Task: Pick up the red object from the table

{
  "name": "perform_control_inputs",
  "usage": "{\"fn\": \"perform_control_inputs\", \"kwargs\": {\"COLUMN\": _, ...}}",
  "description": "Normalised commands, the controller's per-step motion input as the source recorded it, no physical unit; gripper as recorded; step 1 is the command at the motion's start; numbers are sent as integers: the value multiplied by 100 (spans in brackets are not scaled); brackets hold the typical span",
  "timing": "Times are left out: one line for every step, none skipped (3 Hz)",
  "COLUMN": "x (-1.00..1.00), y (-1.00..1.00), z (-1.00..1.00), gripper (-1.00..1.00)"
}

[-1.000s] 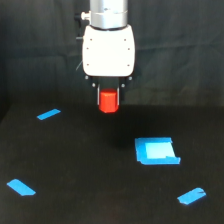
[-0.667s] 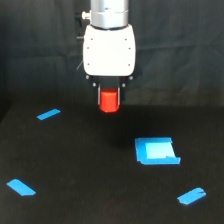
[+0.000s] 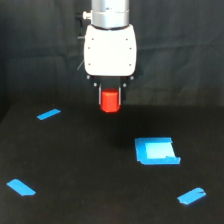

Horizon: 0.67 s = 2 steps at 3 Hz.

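Gripper (image 3: 110,100) hangs above the table (image 3: 90,170), jaws clamped on the red object (image 3: 110,101), which is lifted clear of the surface; blue square patch (image 3: 156,151) lies toward the table's right edge in the exterior view.

Red object (image 3: 110,100): stubby red-orange block, hanging upright above the matte black table (image 3: 90,170), not touching it.

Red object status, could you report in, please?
Gripper shut on red object. Object appears held above the table. Nothing seen in the way.
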Motion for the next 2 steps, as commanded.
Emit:
{"fn": "perform_control_inputs", "kwargs": {"x": 7, "y": 9, "z": 7, "gripper": -91}}
{"fn": "perform_control_inputs", "kwargs": {"x": 12, "y": 5, "z": 6, "gripper": -95}}
